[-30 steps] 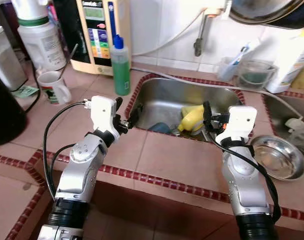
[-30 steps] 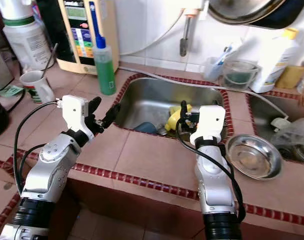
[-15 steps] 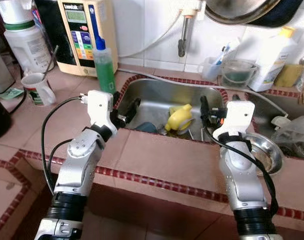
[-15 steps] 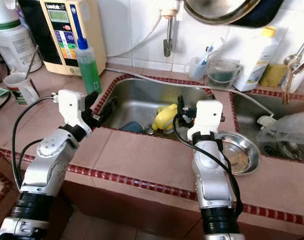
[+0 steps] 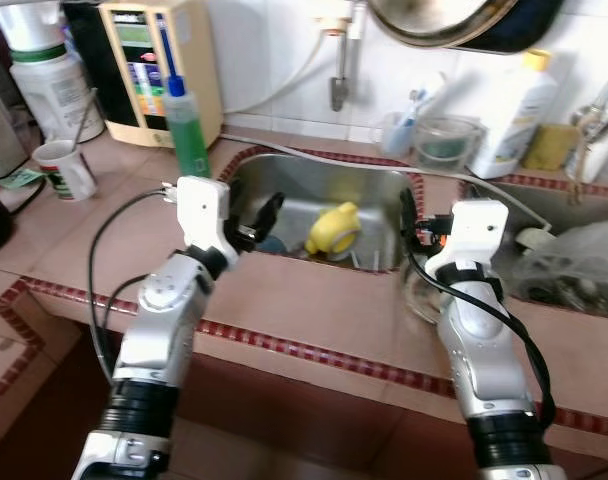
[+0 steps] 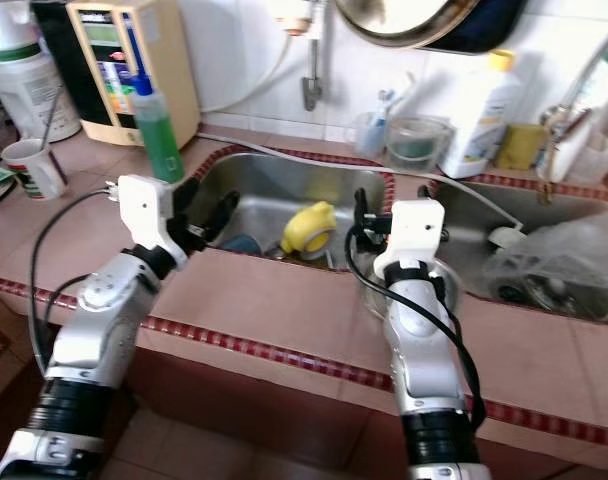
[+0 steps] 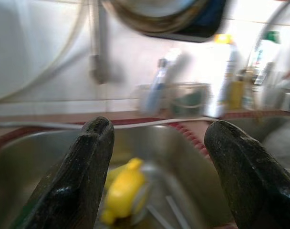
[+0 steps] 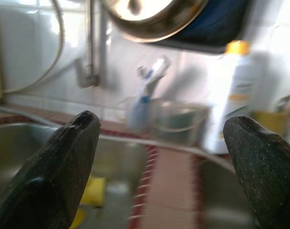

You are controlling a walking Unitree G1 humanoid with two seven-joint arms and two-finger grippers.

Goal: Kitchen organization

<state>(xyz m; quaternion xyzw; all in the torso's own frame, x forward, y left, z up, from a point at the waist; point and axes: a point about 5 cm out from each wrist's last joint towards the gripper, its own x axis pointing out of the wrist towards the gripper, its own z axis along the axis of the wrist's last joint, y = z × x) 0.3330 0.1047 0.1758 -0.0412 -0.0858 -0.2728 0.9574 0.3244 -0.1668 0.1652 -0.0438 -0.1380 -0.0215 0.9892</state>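
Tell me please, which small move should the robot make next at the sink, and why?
Probably lower the left gripper a little into the sink toward the yellow bottle. Its fingers are open and empty at the sink's left rim, and the left wrist view looks straight at that bottle. The right gripper, also open, hovers at the sink's right rim.

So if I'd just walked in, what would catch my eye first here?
Probably the two silver arms reaching over the tiled counter, the left gripper and right gripper both at the near rim of the steel sink, jaws open and holding nothing. Next, the bright yellow object lying in that sink, and the green bottle standing by its back left corner.
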